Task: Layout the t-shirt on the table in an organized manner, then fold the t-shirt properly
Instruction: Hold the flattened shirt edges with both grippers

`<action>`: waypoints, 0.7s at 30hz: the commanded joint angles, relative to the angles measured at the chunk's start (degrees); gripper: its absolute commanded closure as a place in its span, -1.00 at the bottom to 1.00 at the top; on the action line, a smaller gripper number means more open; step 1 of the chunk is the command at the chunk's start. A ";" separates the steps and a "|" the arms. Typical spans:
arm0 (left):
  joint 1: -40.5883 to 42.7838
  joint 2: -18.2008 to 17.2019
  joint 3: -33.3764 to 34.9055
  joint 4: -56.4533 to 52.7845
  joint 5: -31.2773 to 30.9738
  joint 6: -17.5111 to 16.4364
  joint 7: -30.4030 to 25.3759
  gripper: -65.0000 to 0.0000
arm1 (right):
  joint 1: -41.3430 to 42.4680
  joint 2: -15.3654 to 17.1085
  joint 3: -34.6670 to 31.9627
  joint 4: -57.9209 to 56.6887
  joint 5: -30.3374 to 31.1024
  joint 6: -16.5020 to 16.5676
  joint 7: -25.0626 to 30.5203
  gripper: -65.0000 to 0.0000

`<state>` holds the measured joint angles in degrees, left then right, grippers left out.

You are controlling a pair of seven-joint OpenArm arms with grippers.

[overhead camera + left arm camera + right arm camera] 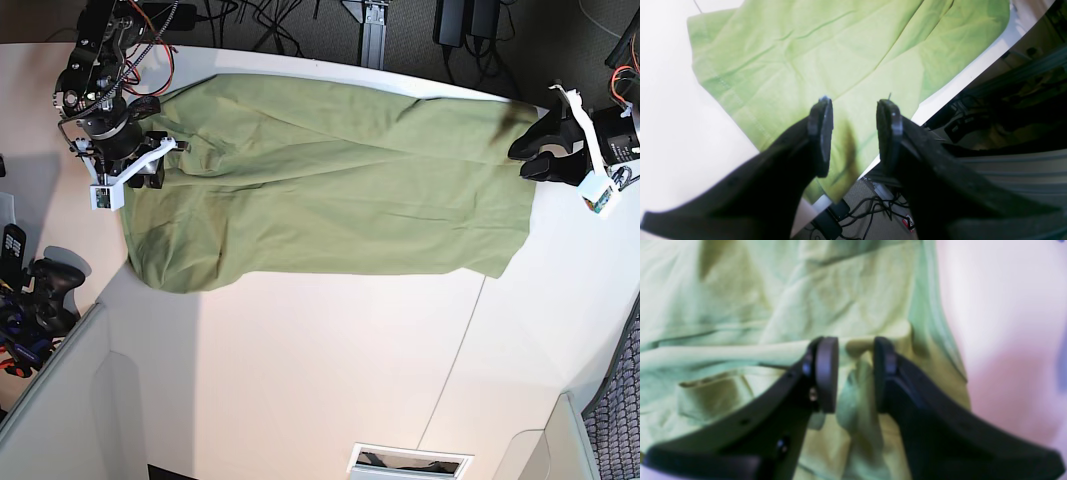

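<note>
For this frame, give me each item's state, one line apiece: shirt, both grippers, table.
t-shirt: spread out lengthwise along the far side of the table, wrinkled, not yet folded.
left gripper: jaws apart, above the shirt's corner at the table edge, holding nothing.
right gripper: jaws partly closed around a raised fold of fabric at the shirt's other end.
table: white, near half bare, thin dark seam visible.

Overhead, the base view looks straight down on the whole table (330,380); both wrist cameras peer close between their own fingers, sharing the t-shirt (330,190) at the far edge's opposite ends.
</note>
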<state>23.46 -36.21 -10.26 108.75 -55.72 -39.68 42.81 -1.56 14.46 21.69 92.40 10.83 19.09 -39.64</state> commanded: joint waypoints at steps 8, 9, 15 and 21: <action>-0.26 -0.94 -0.59 0.79 -1.03 -0.32 -1.42 0.22 | 0.74 0.83 0.31 -0.26 -0.81 0.20 1.27 0.42; -0.28 -0.94 -0.59 0.79 -1.03 -0.32 -1.42 0.22 | 0.74 0.83 0.31 -0.48 -0.79 0.20 1.27 0.42; -0.28 -0.92 -0.59 0.79 -1.03 -0.32 -1.42 0.22 | 0.74 0.81 0.31 -1.49 -0.76 0.20 1.27 0.43; -0.26 -0.94 -0.59 0.79 -1.01 -0.32 -1.73 0.22 | 0.72 0.79 0.31 -1.62 -0.76 0.22 1.33 1.00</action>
<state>23.49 -36.21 -10.26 108.75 -55.72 -39.68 42.61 -1.58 14.44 21.69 89.91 9.76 19.09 -39.64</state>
